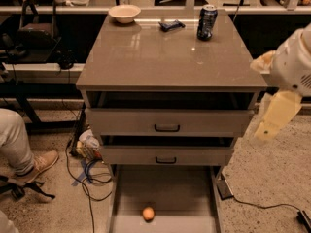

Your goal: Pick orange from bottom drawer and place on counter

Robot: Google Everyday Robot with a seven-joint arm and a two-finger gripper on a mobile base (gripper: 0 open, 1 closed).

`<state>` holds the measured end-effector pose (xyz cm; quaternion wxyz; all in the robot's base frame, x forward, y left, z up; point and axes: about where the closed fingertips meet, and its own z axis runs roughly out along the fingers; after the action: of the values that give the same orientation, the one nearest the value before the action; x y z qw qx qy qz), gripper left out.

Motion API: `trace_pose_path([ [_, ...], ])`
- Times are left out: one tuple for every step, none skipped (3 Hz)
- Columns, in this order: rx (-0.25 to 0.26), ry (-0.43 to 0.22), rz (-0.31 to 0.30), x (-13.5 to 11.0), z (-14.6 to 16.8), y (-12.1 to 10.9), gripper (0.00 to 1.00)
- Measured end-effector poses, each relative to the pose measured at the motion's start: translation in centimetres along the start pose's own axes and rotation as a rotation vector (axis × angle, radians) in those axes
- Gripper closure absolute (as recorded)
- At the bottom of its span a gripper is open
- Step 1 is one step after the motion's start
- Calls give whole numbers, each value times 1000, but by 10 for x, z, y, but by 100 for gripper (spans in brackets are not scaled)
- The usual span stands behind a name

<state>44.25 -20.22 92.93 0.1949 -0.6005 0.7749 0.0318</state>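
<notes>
While the gripper [272,120] hangs at the right, wide open, I should descend squarely over the orange [148,213].

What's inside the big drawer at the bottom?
I can see one orange, lying near the front of the bottom drawer. The drawer's back part is hidden under the two upper drawers. The gripper hangs off to the right, beside the cabinet.
</notes>
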Motion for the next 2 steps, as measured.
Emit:
trace_pose_path([
  [-113, -166, 66, -4, 71, 36, 0],
  [-237, -333, 151, -28, 137, 77, 0],
])
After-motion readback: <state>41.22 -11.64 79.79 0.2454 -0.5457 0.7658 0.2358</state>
